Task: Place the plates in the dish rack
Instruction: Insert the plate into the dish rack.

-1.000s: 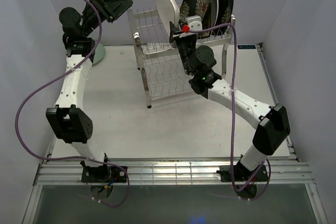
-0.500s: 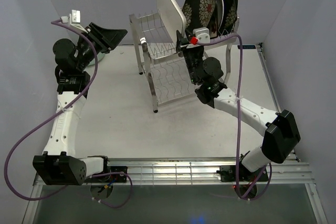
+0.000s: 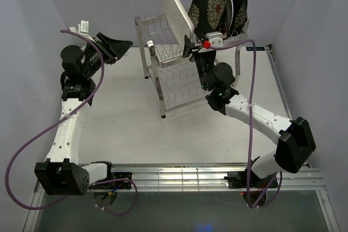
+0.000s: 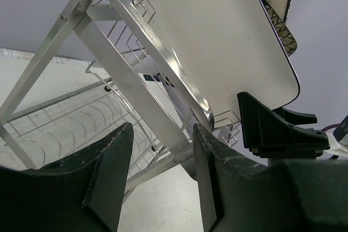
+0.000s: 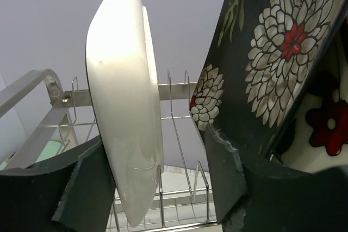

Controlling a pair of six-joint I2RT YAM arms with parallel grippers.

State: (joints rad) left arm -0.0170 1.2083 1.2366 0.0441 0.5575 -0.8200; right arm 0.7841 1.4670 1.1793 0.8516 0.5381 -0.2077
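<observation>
- White rectangular plate (image 3: 176, 12) is standing on edge in the upper tier of the dish rack (image 3: 173, 82). It is leaning a little, with its lower edge sitting down among the slot wires.
- Just beside it, a dark floral square plate (image 5: 272, 63) is standing in the same tier. More plates are crowding behind it, overlapping too much to sort.
- The right gripper (image 5: 155, 148) is straddling the white plate's lower part with its jaws apart. One finger (image 5: 81, 188) is lying close against the plate's face, though I cannot tell if it is touching. The other finger is standing clear of the white plate, near the floral one.
- Judging by this, the step in hand is letting the white plate go and backing out.
- Doing that well is likely meaning a straight pull back along the plate's own plane, with the jaws held wide so neither finger is dragging a face.
- The plate is looking tall and top-heavy for its slot, so a sideways nudge could be tipping it, and the near finger is the one needing care.
- The wire rack is probably light enough to slide on the surface (image 3: 125, 112), so a slow, level retreat is the safer way.
- The left gripper (image 4: 163, 134) is hanging off the rack's left end, jaws apart and empty, facing the frame.
- A pale green patch (image 5: 11, 156) is showing low beyond the rack. It may be a plate waiting on the surface.
</observation>
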